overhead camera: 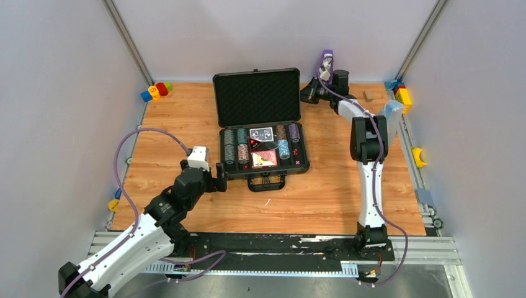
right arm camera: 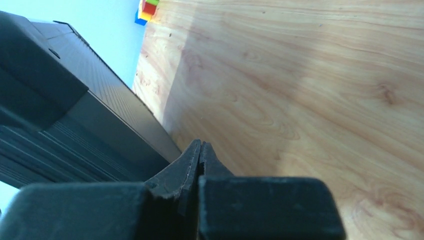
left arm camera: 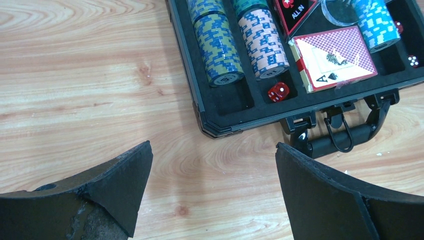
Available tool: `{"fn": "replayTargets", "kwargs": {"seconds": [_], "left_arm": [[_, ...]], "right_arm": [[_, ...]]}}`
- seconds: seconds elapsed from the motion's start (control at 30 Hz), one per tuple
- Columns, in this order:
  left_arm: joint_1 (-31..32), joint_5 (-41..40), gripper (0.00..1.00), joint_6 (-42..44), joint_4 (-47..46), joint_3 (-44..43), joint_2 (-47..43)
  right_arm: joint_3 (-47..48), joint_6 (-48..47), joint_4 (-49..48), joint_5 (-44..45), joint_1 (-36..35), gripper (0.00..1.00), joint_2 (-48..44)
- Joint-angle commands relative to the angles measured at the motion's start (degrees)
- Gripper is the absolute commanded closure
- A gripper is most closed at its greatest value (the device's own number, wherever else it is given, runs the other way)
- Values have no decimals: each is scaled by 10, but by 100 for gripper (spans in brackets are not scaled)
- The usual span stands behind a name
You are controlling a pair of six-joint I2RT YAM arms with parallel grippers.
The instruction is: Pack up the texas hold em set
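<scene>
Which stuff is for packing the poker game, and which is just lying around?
For the job: black case, chip rolls, card deck, red dice.
Just lying about: toy blocks at the back left, small brown block.

3 cams: 1 overhead, 2 on the wrists.

Top cam sits high & behind the arm bases (overhead camera: 371,237), looking down & fwd over the whole table (overhead camera: 180,136); bases at btm of frame, open case (overhead camera: 255,96) mid-frame, seen from much farther than the other 2. L wrist cam is close, looking down past the left gripper (left arm camera: 212,147) at the case's near-left corner & handle (left arm camera: 345,137), wood on the left. R wrist cam sits very low over the wood, looking past the right gripper (right arm camera: 200,150) along the table's back strip behind the lid (right arm camera: 75,125), toward the toy blocks (right arm camera: 147,7) in the far-left corner. All 3 share the case; top & R wrist share the blocks.
</scene>
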State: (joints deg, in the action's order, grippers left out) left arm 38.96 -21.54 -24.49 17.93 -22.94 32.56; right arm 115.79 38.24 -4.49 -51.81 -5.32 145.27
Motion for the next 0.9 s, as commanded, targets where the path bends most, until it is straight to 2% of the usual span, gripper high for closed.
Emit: {"fn": "replayTargets", "kwargs": {"seconds": [0.0, 0.17, 0.3, 0.43, 0.53, 0.57, 0.6, 0.7, 0.8, 0.83, 0.87], "left_arm": [[-2, -14, 0, -8, 14, -12, -45], [-2, -6, 0, -72, 58, -48, -119], [-2, -17, 0, -93, 106, -103, -138], [-2, -15, 0, -100, 146, -147, -131], [-2, -9, 0, -102, 144, -149, -128], [-2, -4, 0, -103, 140, -147, -125], [-2, -2, 0, -107, 138, -142, -121], [-2, 8, 0, -114, 118, -133, -96], [-4, 7, 0, -126, 99, -128, -43], [-7, 13, 0, -126, 86, -129, -29], [-11, 17, 0, -121, 79, -133, 1]], "right_arm": [[-36, -18, -88, -137, -37, 100, -104], [-107, -65, -80, -136, -56, 100, -167], [-183, -72, -101, -124, -68, 100, -223], [-320, -64, -139, -48, -81, 100, -315], [-410, -63, -113, 63, -90, 100, -405], [-433, -61, -91, 108, -91, 96, -430], [-455, -56, -65, 156, -91, 86, -451], [-478, -53, 24, 241, -91, 37, -493], [-506, -48, 79, 287, -99, 15, -528], [-515, -51, 94, 312, -106, 4, -539], [-521, -58, 110, 339, -114, 1, -549]]}}
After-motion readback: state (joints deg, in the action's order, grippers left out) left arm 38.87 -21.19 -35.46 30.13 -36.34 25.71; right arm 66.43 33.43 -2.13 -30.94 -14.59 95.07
